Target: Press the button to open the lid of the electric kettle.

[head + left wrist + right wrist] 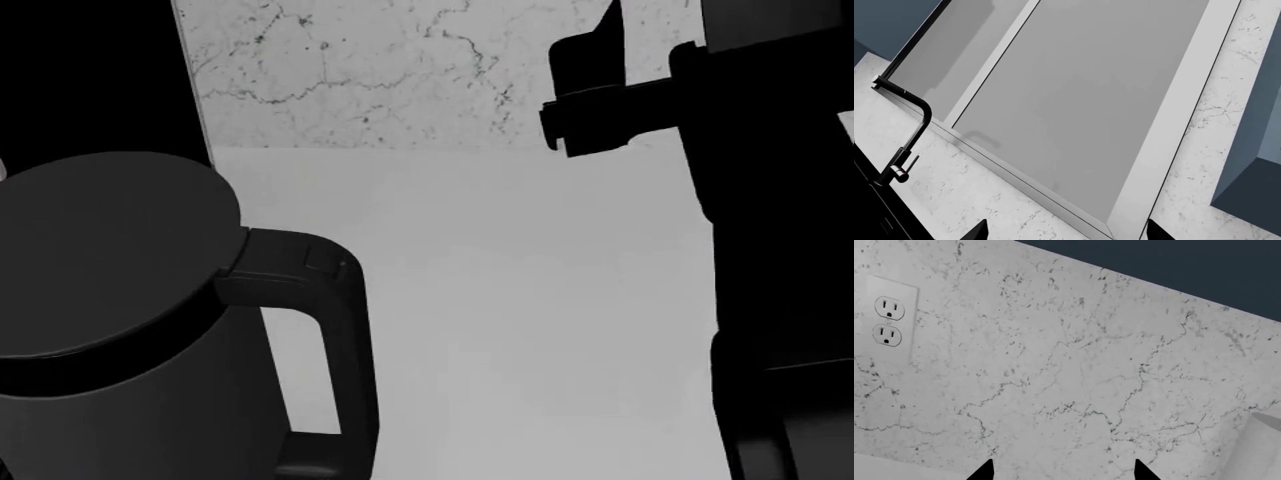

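- The electric kettle (120, 380) is a matte dark grey cylinder standing upright at the lower left of the head view, on the pale counter (534, 330).
- Its lid (107, 250) is a flat round disc, lying closed across the top of the body.
- A black loop handle (327, 340) juts toward the middle of the head view; the small squarish button (320, 262) sits on its top.
- The kettle's long axis runs vertically.
- The right arm (761, 200) hangs dark at the head view's right, well apart from the kettle.
- Only the left wrist view shows a black faucet (904, 135) beside a grey window (1081, 100); the left end effector (1066, 231) shows two spread fingertips.
- Only the right wrist view shows a wall outlet (889, 322) on marbled backsplash (1074, 370); the right end effector (1062, 471) is likewise spread, holding nothing.
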You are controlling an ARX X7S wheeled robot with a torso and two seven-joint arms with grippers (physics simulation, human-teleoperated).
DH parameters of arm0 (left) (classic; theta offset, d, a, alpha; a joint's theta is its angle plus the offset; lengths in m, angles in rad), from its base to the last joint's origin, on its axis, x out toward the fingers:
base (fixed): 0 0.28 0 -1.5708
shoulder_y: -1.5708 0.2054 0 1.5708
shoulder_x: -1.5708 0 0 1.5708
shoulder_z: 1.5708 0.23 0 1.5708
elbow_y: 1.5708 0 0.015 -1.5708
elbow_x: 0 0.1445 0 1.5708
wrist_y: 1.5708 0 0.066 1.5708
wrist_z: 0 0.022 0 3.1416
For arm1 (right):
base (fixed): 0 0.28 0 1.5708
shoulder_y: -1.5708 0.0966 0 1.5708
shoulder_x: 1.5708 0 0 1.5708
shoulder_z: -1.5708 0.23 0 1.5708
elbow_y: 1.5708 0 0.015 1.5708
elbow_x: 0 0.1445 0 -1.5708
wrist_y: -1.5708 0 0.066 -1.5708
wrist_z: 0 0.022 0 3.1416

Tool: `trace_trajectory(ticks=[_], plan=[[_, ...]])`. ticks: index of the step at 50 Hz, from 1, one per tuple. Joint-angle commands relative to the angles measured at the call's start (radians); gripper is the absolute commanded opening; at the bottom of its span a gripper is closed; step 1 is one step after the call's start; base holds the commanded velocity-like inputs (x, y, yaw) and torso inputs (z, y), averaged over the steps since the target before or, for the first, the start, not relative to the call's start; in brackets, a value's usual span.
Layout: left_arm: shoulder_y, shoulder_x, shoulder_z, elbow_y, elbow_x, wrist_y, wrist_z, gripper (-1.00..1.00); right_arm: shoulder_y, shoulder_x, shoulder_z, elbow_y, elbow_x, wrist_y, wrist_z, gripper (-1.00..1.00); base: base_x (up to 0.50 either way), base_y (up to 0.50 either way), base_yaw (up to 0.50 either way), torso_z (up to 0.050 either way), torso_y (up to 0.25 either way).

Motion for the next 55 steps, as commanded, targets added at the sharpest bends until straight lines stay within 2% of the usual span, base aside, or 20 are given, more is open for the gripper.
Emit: trace_trajectory(ticks=[1,5,10,14,15,25,38,44,52,55], plan=[[-0.008,0.025,-0.023,-0.018,0.052,-0.034,-0.033,1.0,0.089,0.026,0.043,-0.118,0.121,0.17,-0.208,1.0,0.0,0.0,0.0,0.0,0.0],[-0.007,0.02,-0.017,-0.018,0.049,-0.029,-0.038,1.0,0.114,0.053,0.057,-0.133,0.181,0.208,-0.204,1.0,0.0,0.0,0.0,0.0,0.0],[0.003,0.016,-0.019,-0.02,0.047,-0.021,-0.041,1.0,0.164,0.182,0.043,-0.101,0.548,0.208,0.013,1.0,0.0,0.0,0.0,0.0,0.0],[0.006,0.014,-0.027,-0.019,0.038,-0.021,-0.046,1.0,0.181,0.25,0.057,-0.081,0.735,0.205,0.133,1.0,0.0,0.0,0.0,0.0,0.0],[0.009,0.014,-0.02,-0.021,0.043,-0.015,-0.047,1.0,0.178,0.266,0.054,-0.086,0.774,0.205,0.14,-1.0,0.0,0.0,0.0,0.0,0.0],[0.017,0.004,-0.012,-0.027,0.042,-0.002,-0.062,1.0,0.134,0.381,0.058,-0.143,0.989,0.188,0.121,-1.0,0.0,0.0,0.0,0.0,0.0],[0.037,0.001,-0.001,-0.018,0.026,0.015,-0.069,1.0,0.125,0.407,0.026,-0.171,1.224,0.167,0.084,-1.0,0.0,0.0,0.0,0.0,0.0],[0.04,-0.004,0.015,-0.015,0.022,0.019,-0.084,1.0,0.142,0.419,-0.01,-0.202,1.201,0.131,0.015,-1.0,0.0,0.0,0.0,0.0,0.0],[0.044,-0.031,0.06,-0.022,0.05,0.037,-0.116,1.0,0.237,0.45,-0.167,-0.135,1.081,0.132,-0.178,-1.0,0.0,0.0,0.0,0.0,0.0],[0.042,-0.036,0.114,-0.038,0.091,0.066,-0.131,1.0,0.304,0.459,-0.228,-0.109,1.037,0.137,-0.241,-1.0,0.0,0.0,0.0,0.0,0.0]])
